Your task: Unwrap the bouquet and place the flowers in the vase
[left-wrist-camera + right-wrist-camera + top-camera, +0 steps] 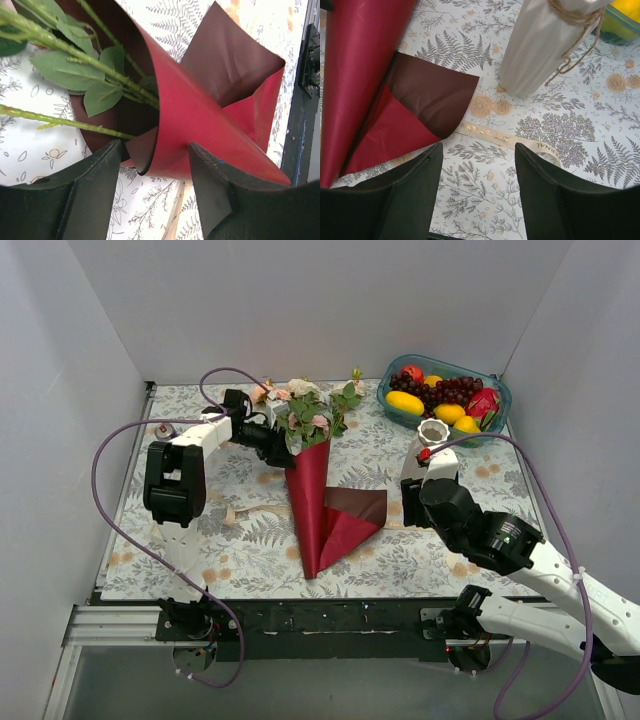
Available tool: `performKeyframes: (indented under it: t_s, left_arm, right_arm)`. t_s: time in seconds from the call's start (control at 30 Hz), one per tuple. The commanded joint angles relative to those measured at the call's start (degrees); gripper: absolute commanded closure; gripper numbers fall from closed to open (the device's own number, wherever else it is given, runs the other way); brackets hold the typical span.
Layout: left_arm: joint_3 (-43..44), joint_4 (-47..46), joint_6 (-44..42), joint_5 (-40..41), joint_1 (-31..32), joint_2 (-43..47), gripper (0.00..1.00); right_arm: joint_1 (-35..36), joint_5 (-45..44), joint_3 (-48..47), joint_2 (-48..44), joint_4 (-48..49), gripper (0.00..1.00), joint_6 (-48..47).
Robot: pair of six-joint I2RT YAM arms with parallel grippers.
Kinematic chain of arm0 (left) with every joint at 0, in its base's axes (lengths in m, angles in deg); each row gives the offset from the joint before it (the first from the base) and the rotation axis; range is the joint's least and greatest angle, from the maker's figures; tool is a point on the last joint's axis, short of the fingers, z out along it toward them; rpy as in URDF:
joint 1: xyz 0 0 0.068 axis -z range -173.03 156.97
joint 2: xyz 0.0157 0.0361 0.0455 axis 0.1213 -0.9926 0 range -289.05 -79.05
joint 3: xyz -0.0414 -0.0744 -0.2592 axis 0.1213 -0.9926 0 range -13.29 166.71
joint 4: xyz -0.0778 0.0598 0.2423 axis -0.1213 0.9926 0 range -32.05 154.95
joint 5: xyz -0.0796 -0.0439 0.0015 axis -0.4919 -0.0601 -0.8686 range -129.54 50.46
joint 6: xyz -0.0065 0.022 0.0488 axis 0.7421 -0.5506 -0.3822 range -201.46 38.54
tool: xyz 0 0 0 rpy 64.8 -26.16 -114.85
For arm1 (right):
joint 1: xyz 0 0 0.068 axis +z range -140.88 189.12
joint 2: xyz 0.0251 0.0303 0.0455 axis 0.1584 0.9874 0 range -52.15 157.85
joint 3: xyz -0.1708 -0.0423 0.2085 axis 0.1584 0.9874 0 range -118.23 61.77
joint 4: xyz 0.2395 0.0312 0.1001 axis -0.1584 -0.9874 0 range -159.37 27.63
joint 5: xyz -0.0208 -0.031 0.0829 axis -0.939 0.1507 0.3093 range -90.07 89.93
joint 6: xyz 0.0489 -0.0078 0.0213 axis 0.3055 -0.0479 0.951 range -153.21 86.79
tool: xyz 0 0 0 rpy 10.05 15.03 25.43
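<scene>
Straddling the paper mouth of the bouquet [310, 500] on the table [240, 552], my left tool [155, 150] stands parted, gripping nothing, placed to loosen the wrap; my right tool [479, 150] hovers wide beside the vase [535, 50].

Ribbon [520, 140], cream, lying flat on the leaf-and-flower printed table cover [580, 165], lower centre of the right wrist view. Gold capital lettering runs along its length. At the right-hand end the letters "RNAL" can be read. The lettering further left runs upside down in the frame and is too small and skewed to make out with confidence.
</scene>
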Motion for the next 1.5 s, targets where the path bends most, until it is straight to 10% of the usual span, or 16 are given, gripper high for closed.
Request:
performKeyframes:
  t_s: [0.0, 0.33, 0.7, 1.47]
  left_arm:
    - [0.9, 3.2, -4.3, -2.4, -0.5, -1.2, 0.46]
    - [0.1, 4.7, -5.5, -4.8, -0.5, -0.5, 0.51]
    - [4.3, 9.1, -6.5, -4.1, -0.5, -0.9, 1.00]
    - [14.3, 6.2, 10.5, -15.0, 1.6, 9.8, 1.00]
  right_arm:
    - [0.6, -0.6, -2.2, 0.6, 1.4, 0.34, -0.1]
    - [0.9, -0.5, -1.5, 1.4, 2.6, 0.34, -0.1]
    - [1.4, -0.9, -1.1, 1.7, 2.4, 0.35, 0.6]
    - [2.8, -2.5, -1.4, 0.8, 2.2, 0.36, 2.0]
